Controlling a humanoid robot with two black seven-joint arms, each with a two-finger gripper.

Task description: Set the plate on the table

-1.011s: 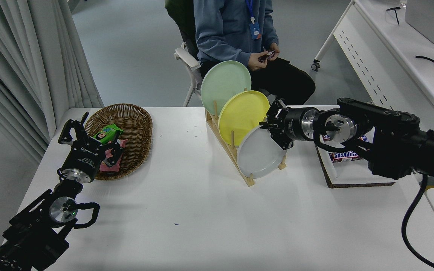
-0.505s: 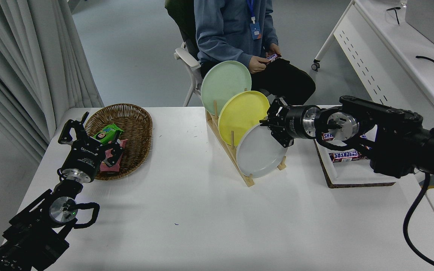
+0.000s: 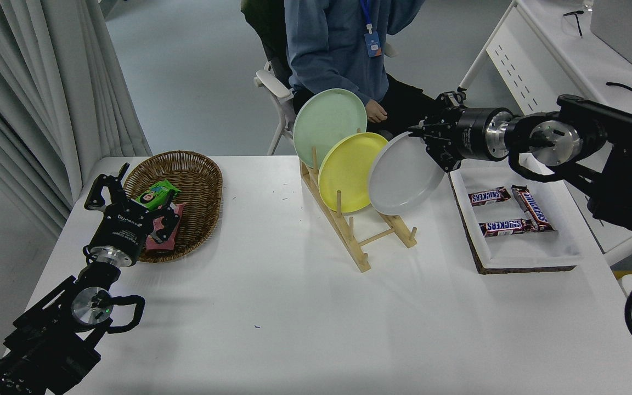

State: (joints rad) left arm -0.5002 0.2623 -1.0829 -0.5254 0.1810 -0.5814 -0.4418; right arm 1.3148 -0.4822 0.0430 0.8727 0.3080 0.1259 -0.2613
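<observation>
Right gripper jaws pinched the plate rim, held above the surface, two plates stood in rack, three bars in tray, left gripper at lower left, jaws spread.

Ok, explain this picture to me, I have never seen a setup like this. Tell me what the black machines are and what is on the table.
One camera sits high on the robot, looking down over the table. The black machines are its two arms. The left gripper is parked by a wicker basket of snack packets. The right gripper clamps the rim of the plate, holding it in the air clear of the wooden rack. A yellow plate and a mint-green plate stand in the rack. A white tray holds chocolate bars. A person sits opposite.
</observation>
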